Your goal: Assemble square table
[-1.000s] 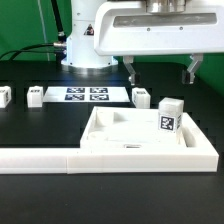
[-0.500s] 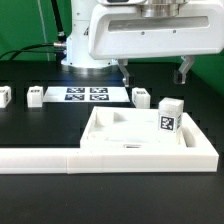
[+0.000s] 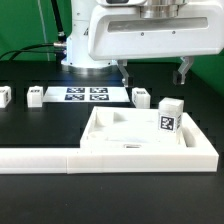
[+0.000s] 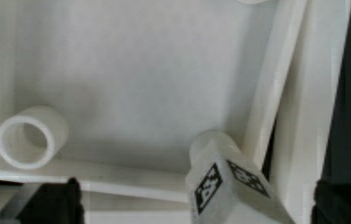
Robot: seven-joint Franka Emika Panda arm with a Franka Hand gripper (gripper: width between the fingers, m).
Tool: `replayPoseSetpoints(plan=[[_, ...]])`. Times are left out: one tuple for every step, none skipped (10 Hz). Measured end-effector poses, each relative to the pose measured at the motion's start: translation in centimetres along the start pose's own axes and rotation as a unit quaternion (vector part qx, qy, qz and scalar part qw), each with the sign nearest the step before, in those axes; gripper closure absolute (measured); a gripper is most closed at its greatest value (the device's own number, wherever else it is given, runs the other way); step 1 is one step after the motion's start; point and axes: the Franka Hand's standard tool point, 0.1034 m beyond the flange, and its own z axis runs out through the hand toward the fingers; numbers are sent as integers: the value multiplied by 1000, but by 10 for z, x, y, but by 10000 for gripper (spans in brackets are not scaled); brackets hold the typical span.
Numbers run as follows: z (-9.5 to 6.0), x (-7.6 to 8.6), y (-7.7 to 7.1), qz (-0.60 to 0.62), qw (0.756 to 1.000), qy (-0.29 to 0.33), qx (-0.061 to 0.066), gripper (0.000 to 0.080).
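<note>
The gripper (image 3: 154, 79) hangs above the black table (image 3: 40, 125) with its jaws spread wide and nothing between them. Its two fingers (image 3: 127, 74) stand well apart, above and behind the tabletop (image 3: 120, 111). The white, tray-like tabletop lies under them with its raised rim up, its front edge pressed against the long white barrier (image 3: 40, 158) that runs along the near side. Inside the tray the wrist view shows a bare floor and a round corner socket (image 4: 30, 138), so the middle is open. At the tray's corner on the exterior view's right an upright leg (image 3: 170, 114) stands with its tag facing the camera; whether it sits in a hole cannot be told. A second leg (image 3: 141, 97) lies just behind the tray's far rim. A third leg (image 3: 35, 97) and a fourth leg (image 3: 4, 96) lie well apart toward the exterior view's left. The marker board (image 3: 85, 95) lies between the second and third legs.
</note>
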Motion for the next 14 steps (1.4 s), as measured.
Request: replayPoseSetpoints(plan=[[4, -8, -3, 0, 1000, 8, 0, 150], [8, -21, -8, 3, 1000, 5, 1, 150], [10, -31, -14, 3, 1000, 7, 2, 150], [14, -44, -22, 0, 1000, 9, 3, 150], [18, -54, -25, -3, 1000, 8, 3, 150], [18, -56, -24, -2, 1000, 7, 3, 150], [19, -59, -24, -3, 1000, 7, 2, 150], [21, -65, -24, -3, 1000, 4, 2, 150], [22, -68, -23, -3, 1000, 1, 2, 150], [24, -72, -23, -3, 1000, -1, 2, 150], [26, -77, -22, -3, 1000, -2, 2, 150], [31, -87, -24, -6, 1000, 4, 0, 150], [35, -101, -25, -9, 1000, 0, 0, 150], [37, -112, -25, -10, 1000, -3, 0, 150]])
